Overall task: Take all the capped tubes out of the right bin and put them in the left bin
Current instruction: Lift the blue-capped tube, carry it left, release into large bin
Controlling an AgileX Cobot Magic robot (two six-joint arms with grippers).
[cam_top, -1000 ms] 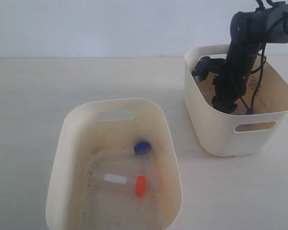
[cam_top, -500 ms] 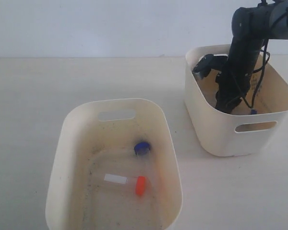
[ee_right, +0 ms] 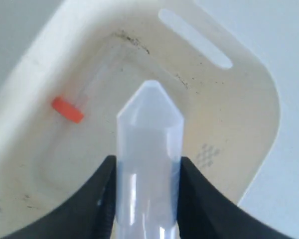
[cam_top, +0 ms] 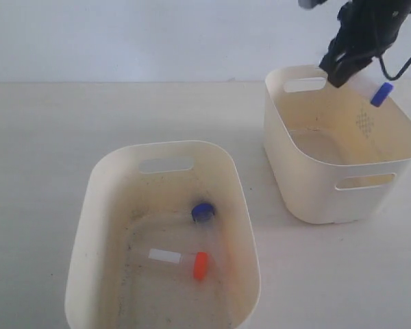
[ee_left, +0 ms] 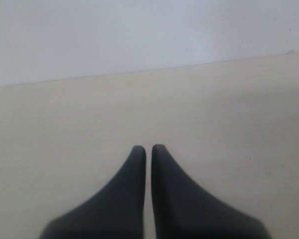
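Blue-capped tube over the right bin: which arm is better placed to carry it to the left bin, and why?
Right. Its fingers clamp the tube above the right bin, so it only has to swing over to the left bin. The left gripper is shut on nothing over bare table.

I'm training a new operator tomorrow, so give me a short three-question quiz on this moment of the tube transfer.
1. True or false: the right gripper clamps a blue-capped tube above the right bin.
2. How many tubes lie in the left bin? A one, B two, C three.
3. Fill in: the lone tube lying inside the right bin has an ____ cap.
Key: 1 true; 2 B (blue cap, orange-red cap); 3 orange-red.
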